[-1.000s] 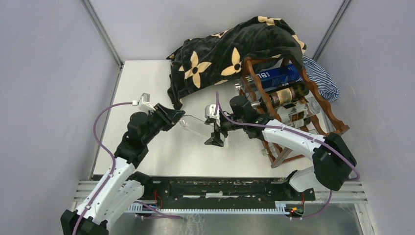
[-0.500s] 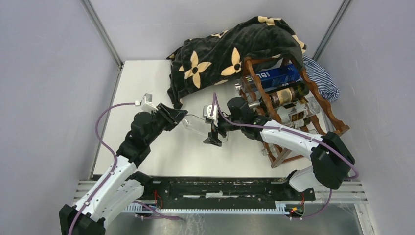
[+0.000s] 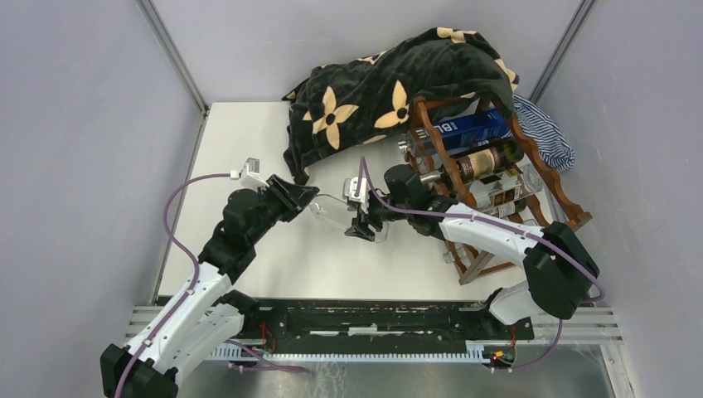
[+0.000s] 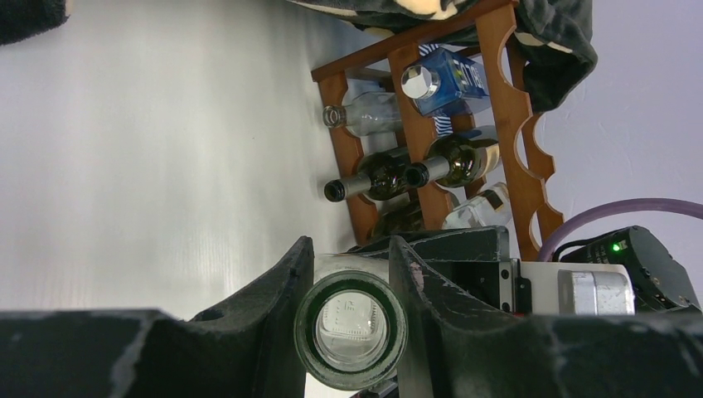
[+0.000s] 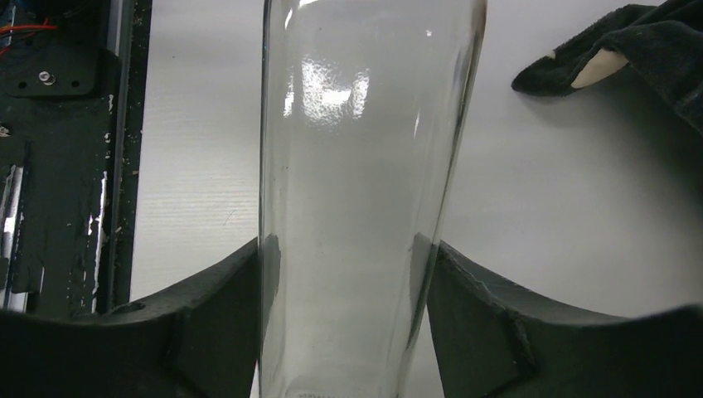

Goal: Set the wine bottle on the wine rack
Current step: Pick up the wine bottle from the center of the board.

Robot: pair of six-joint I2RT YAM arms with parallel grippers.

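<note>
At the worktop's back right stands the wine rack, already carrying a blue bottle and several dark and clear ones, with a flowered black blanket draped over its top. Left of the rack and well apart from it, the clear wine bottle is held at a slant, neck end higher, between the two arms, so it is not yet racked. The left pincer pinches the bottle's neck just below the open mouth. The right pincer straddles the body with both fingers against the glass, apparently gripping. By my reading this is a hand-over. Left to do: free the neck, carry the bottle to the rack, and lay it in an empty cradle.
</note>
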